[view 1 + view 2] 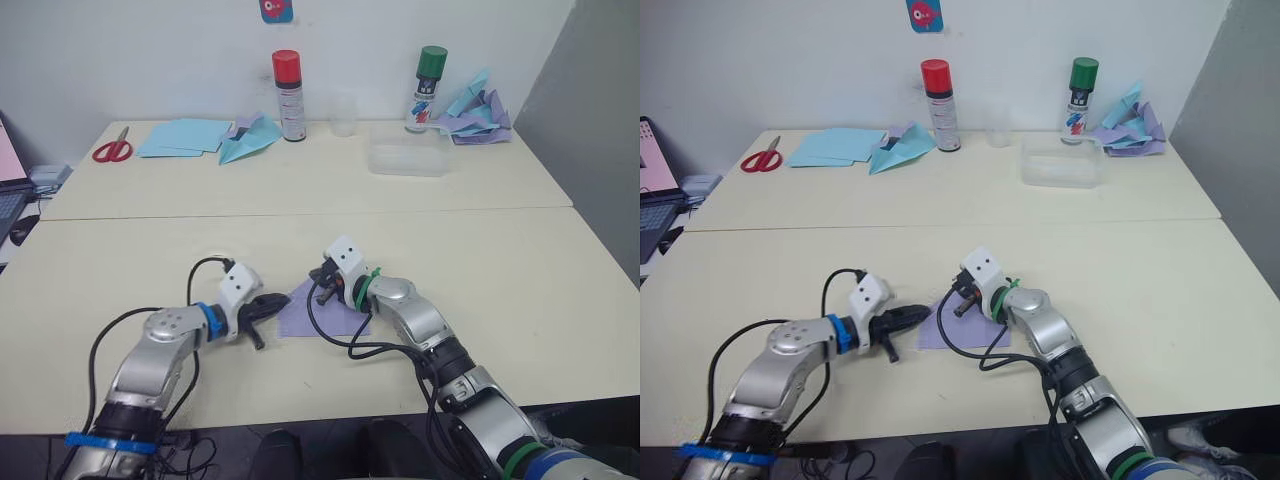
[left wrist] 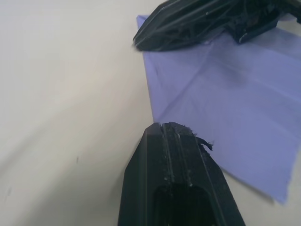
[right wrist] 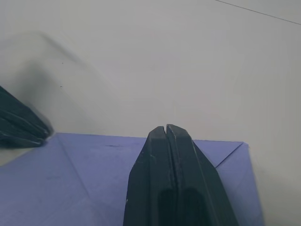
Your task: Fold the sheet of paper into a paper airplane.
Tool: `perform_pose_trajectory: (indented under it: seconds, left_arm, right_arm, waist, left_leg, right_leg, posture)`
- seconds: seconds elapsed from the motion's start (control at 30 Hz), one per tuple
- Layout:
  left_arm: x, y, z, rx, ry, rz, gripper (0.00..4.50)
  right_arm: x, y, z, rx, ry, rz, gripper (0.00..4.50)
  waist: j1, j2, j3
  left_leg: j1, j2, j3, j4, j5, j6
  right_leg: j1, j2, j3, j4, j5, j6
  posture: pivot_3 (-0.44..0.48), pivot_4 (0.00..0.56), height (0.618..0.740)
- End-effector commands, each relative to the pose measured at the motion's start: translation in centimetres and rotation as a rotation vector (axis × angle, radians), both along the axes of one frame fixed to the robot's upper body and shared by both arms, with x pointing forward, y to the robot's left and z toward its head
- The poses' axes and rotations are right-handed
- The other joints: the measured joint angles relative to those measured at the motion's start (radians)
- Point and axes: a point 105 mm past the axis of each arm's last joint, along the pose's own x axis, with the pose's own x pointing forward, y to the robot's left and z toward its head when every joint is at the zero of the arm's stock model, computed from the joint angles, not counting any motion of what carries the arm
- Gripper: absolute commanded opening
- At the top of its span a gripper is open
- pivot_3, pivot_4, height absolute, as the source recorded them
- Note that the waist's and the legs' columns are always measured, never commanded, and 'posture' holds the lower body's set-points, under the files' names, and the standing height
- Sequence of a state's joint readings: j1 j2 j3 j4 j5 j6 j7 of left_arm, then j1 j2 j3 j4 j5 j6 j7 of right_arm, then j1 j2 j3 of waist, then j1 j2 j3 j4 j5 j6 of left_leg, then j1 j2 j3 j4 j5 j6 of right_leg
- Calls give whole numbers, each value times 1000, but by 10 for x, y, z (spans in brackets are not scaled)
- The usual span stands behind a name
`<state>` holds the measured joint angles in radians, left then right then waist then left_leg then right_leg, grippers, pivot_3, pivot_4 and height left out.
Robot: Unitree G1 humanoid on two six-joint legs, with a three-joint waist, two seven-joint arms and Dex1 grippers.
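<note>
The sheet of paper (image 1: 298,318) is pale lavender and lies flat on the near table between my two arms, with faint crease lines (image 2: 225,89) across it. My left gripper (image 1: 283,300) is shut, its tip (image 2: 164,128) at the sheet's left edge. My right gripper (image 1: 320,293) is also shut, and its tip (image 3: 165,128) points down onto the sheet near its far edge. The two tips are about a finger's length apart. The paper airplane is on the far table.
On the far table are red scissors (image 1: 112,150), light blue sheets (image 1: 182,137), a light blue plane (image 1: 250,140), a red-capped can (image 1: 288,95), a clear cup (image 1: 344,115), a clear tub (image 1: 407,158), a green-capped can (image 1: 428,88) and a heap of planes (image 1: 478,115). A laptop (image 1: 8,190) sits far left.
</note>
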<state>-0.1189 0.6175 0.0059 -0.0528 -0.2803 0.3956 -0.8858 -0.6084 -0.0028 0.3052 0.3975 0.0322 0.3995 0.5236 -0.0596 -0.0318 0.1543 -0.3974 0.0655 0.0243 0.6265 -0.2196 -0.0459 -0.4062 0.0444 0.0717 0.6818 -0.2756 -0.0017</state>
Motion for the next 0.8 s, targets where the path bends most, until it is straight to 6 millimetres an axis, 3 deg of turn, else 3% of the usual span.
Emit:
perform_pose_trajectory:
  seconds: [0.03, 0.13, 0.2, 0.43, 0.53, 0.67, 0.8]
  left_arm:
    - [5, 6, 25, -62, -45, 41, 33]
    - [17, -4, 46, -90, -116, 22, 33]
    - [25, -19, 50, -92, -144, -8, 33]
    - [35, -50, 16, -26, -87, -104, 33]
    - [36, -53, -5, 23, -30, -121, 33]
    - [34, -53, -15, 9, 9, -134, 33]
    - [32, -56, -21, 3, 23, -151, 0]
  right_arm:
    - [1, -9, -10, -34, 29, -21, 0]
    - [2, -9, -8, -22, 25, -15, 0]
    - [2, -9, -6, -10, 28, -8, 0]
    - [4, -16, 2, 48, 59, -54, 0]
    - [5, -22, 14, 105, 75, -94, 0]
    - [5, -29, 34, 177, 95, -126, 0]
    - [-6, -52, 66, 251, 131, -99, 890]
  waist:
    - [0, 0, 0]
    - [4, 0, 1]
    - [6, 0, 1]
    - [3, 0, 1]
    - [10, -1, 1]
    - [12, 0, 1]
    - [13, 0, 1]
  left_leg:
    - [0, 0, 0, 0, 0, 0]
    - [-1, -1, -1, 0, 0, 0]
    - [-1, -1, -1, 1, 0, 0]
    - [-3, -2, 3, 0, 0, 0]
    - [-5, -2, 1, 0, 0, 0]
    - [-4, -2, 0, 0, 0, 0]
    - [-4, -2, 1, 0, 0, 0]
  right_leg:
    - [0, 0, 0, 0, 0, 0]
    - [0, -1, -1, 0, 0, 0]
    - [0, -1, -1, 0, 0, 0]
    - [-2, -1, 1, -2, 0, 1]
    - [-4, 0, 0, -1, 0, 1]
    - [-3, 0, 0, -1, 0, 1]
    - [-3, 0, 0, -1, 0, 1]
  posture:
    - [0, 150, 740]
    - [0, 150, 740]
    - [0, 150, 740]
    - [0, 150, 740]
    - [0, 150, 740]
    - [0, 150, 740]
    - [0, 150, 740]
